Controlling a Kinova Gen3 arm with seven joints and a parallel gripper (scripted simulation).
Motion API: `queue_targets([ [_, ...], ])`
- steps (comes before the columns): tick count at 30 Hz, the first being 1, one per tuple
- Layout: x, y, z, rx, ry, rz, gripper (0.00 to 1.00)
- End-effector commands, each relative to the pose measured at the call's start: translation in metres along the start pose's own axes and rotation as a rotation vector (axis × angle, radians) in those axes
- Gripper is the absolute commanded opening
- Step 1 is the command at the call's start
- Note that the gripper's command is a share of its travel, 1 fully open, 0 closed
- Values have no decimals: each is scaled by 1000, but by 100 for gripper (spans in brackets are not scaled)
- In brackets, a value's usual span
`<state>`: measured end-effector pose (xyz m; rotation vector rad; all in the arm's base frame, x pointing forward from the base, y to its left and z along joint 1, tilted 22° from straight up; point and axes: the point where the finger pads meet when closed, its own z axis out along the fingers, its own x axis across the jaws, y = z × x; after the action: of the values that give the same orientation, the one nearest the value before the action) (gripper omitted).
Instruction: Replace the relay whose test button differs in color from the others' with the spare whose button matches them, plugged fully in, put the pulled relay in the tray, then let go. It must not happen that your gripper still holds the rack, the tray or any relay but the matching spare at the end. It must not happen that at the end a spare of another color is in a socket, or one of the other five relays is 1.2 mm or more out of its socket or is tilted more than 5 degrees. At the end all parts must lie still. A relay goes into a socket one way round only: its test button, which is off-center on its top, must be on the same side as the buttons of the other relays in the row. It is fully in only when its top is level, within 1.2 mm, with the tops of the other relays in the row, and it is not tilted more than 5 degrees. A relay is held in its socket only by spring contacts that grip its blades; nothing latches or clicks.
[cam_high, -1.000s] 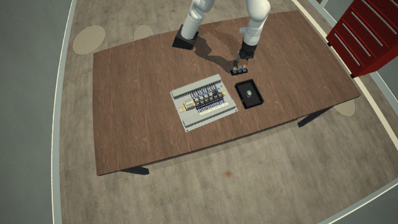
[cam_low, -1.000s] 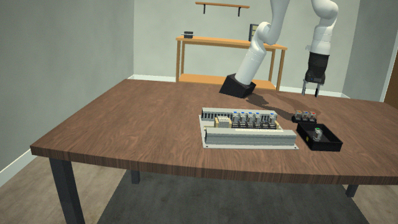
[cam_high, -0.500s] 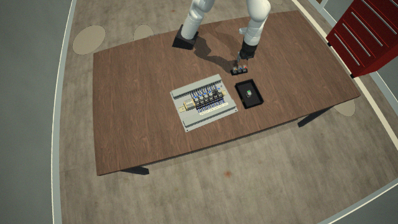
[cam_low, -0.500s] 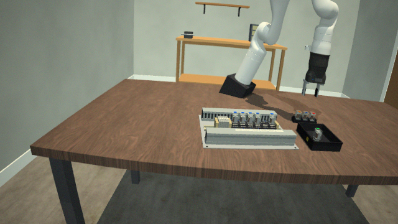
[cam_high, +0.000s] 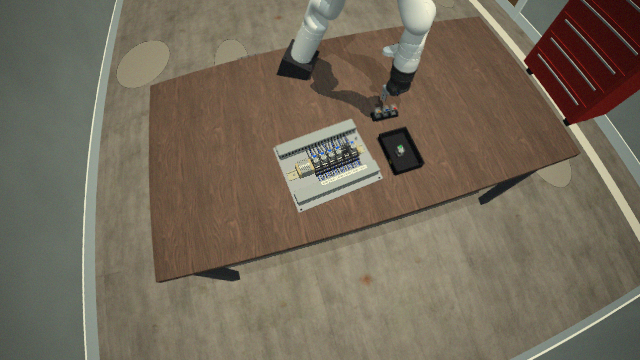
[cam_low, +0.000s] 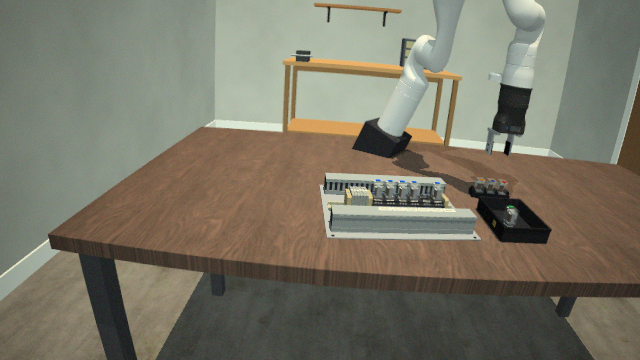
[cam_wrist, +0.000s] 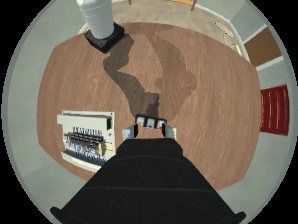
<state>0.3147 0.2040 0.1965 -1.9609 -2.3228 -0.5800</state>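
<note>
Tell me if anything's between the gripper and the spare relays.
Nothing visible. The open gripper hangs above the spares with only air between; the tray and panel sit off to the side.

The lower half of the wrist view is filled by the black gripper body (cam_wrist: 148, 189). Past its upper edge, a small row of spare relays (cam_wrist: 150, 121) is seen on the brown table (cam_wrist: 73, 76), with dark arm shadows running up from it. The grey relay panel (cam_wrist: 87, 137) lies at the left (its rows of relays and blue terminals are visible). The arm's base (cam_wrist: 100, 35) stands at upper left, and a red cabinet (cam_wrist: 273, 111) is seen at the right edge.
</note>
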Motion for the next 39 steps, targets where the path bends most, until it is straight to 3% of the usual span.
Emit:
queue_targets([
  [1,1,0,0,2,5,-30,100],
  [39,1,0,0,-1,2,-499,100],
])
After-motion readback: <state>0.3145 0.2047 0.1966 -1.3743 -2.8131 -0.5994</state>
